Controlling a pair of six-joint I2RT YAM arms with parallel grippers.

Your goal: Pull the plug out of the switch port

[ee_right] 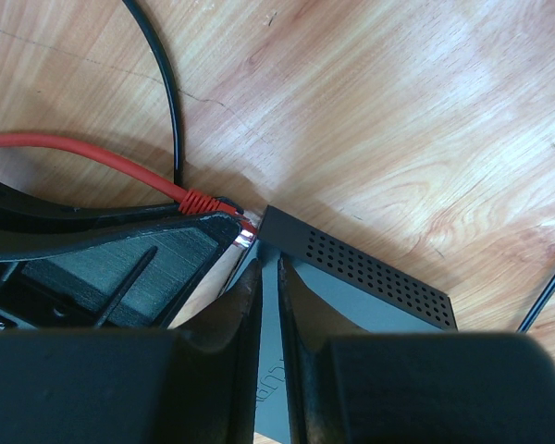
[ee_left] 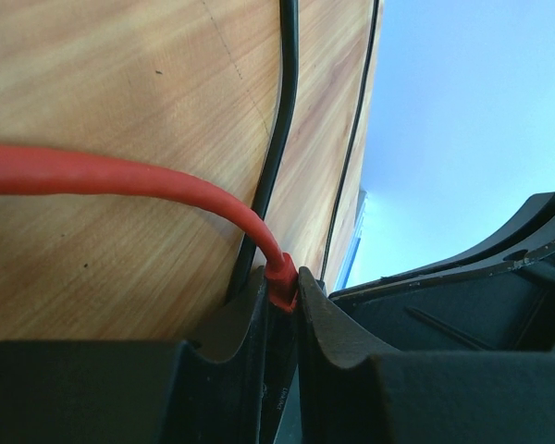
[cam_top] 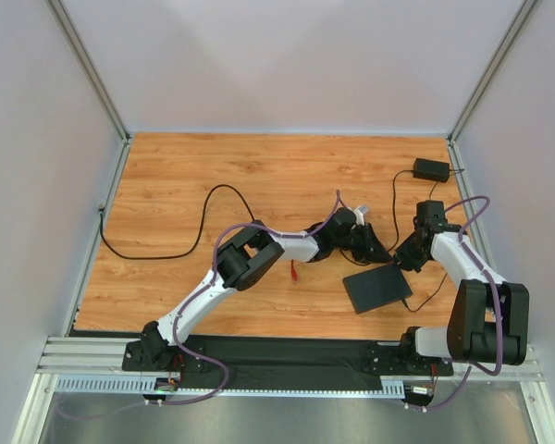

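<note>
At the left, a red cable [ee_left: 120, 180] runs over the wooden tabletop [cam_top: 259, 176] and curves down into the left claw [ee_left: 281, 294]. That claw is closed nearly all the way, its two fingers pinching the red plug [ee_left: 278, 270] by the boot at the cable's end. From the right wrist we see the plug's clear tip against the corner edge of the thin black switch [ee_right: 370, 270]. The port is hidden, so we cannot tell whether the tip is seated or just free.

We judge the plug a small, hard plastic piece that gives the fingers little surface and could slip out. The cable behind it is soft and would strain if pulled, so the boot is the right place to hold. A straight pull along the port's axis looks safest.

The switch looks light and likely to slide on the smooth wood, so it needs bracing. The right claw [ee_right: 269, 277] is nearly shut, resting on the switch's top near its edge. Further right, near the far corner, lies a small black adapter brick [cam_top: 431, 169], well apart.
</note>
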